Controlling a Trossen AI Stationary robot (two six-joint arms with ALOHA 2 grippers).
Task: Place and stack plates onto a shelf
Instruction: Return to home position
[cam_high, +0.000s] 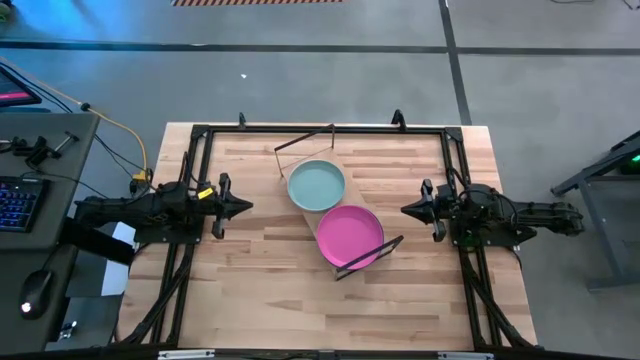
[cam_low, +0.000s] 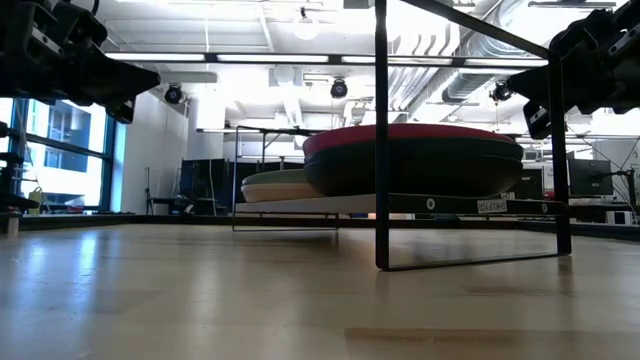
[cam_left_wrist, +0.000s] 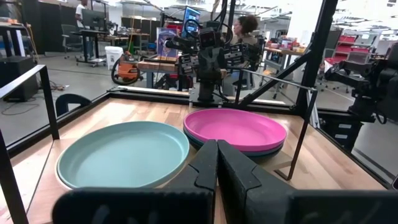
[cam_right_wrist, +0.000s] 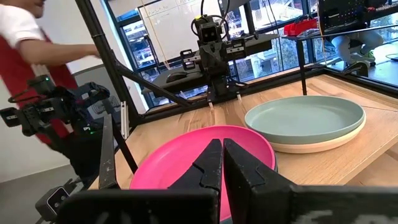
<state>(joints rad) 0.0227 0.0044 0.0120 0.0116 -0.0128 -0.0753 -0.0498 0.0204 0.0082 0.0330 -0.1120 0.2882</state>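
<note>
**High view:** the shelf (cam_high: 369, 258) lies diagonally at the middle of the worktop (cam_high: 260, 290) and carries two piles side by side. The sage-green plate (cam_high: 316, 186) tops one pile and the pink plate (cam_high: 350, 235) the other. The board looks about two plates long, so stacking is the only way to house more. The left pincer (cam_high: 245, 207) sits over the worktop's left side and the right pincer (cam_high: 407, 209) over its right. Each faces the shelf from well apart, a resting pose that suits a loading job judged complete.

**Low view:** the board stands clear of the worktop on its thin black frame. The pink plate rests on a dark one in the nearer pile, and a cream plate (cam_low: 278, 187) shows at the bottom of the farther pile. Both arms hang at the upper corners, above plate level.

**Left wrist view:** the left pincer's fingers meet and hold nothing. Beyond them the rim of a teal plate (cam_left_wrist: 264, 151) shows beneath the pink plate, and a person (cam_left_wrist: 245, 28) shows in the room behind.

**Right wrist view:** the right pincer's fingers stand nearly touching, likewise empty. The sage-green plate lies nested on the cream one with the rims aligned, an arrangement that should keep the pile steady.
</note>
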